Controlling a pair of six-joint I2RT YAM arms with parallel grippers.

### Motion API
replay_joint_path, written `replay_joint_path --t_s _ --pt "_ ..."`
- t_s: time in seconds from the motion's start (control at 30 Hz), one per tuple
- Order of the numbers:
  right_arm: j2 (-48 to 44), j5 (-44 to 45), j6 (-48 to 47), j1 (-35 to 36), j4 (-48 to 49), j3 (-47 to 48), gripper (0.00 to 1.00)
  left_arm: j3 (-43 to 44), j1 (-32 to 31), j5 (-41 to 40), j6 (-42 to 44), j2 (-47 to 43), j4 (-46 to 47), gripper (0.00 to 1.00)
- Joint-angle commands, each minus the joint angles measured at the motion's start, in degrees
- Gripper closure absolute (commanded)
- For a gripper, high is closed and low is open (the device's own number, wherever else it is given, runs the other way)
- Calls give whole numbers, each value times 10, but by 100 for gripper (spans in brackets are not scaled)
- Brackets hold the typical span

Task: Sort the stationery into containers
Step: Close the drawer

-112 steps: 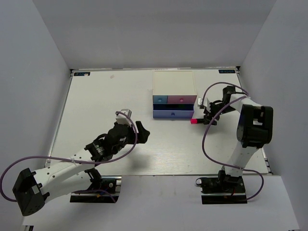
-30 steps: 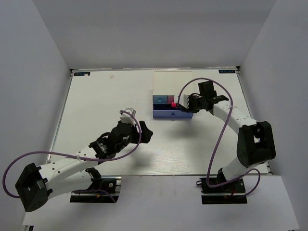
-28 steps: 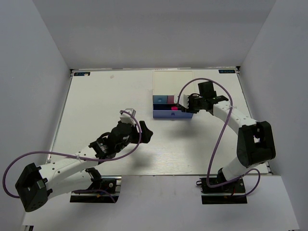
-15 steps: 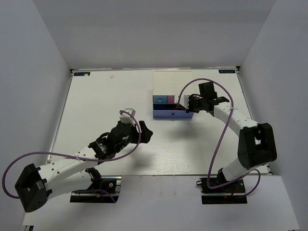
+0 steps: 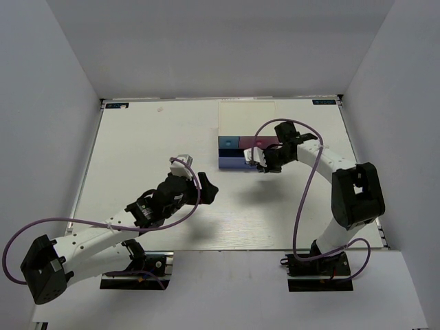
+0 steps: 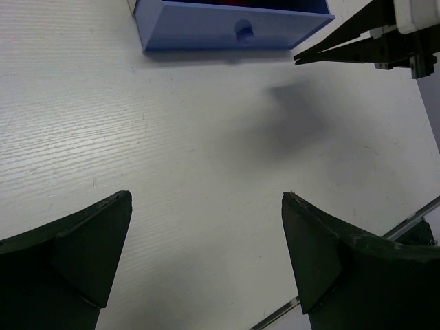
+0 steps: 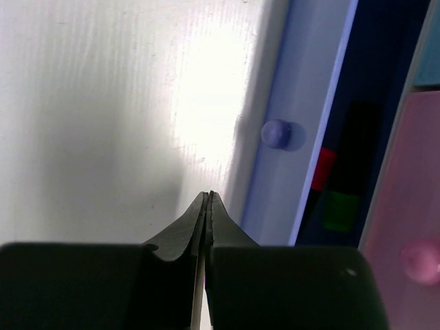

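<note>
The left claw hangs low over the table with its dark fingers spread fully apart and nothing between them. From it, the blue-purple drawer lies at about 1 o'clock, well apart.

The right claw is pinched completely together and empty, its tips over bare table just beside the drawer's front wall. The drawer's round knob sits at 1 o'clock from those tips.

The drawer stands pulled out, with black highlighters lying inside: a red-looking cap and a green cap show near 3 o'clock, past the front wall.

Beyond is the pink drawer front, closed, in the white box.
</note>
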Motion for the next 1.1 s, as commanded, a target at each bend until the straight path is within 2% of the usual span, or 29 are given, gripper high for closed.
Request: replay_joint_path --t_s 0.0,0.07,0.27,0.73,0.83,1.07 --pt "2 28 32 12 61 -3 100 -2 2 1 -7 -17 6 1" --pt "13 68 96 21 133 -14 100 -2 2 -4 -7 -22 6 1" --pt "20 144 177 34 266 -37 100 -2 2 -4 -7 -17 6 1" --pt "42 225 234 63 374 -53 100 4 2 -4 -7 -6 6 1" --pt "49 244 243 69 401 -55 97 4 2 -4 -7 -6 6 1" --pt "52 257 253 76 410 -57 94 9 2 -4 -7 -6 6 1"
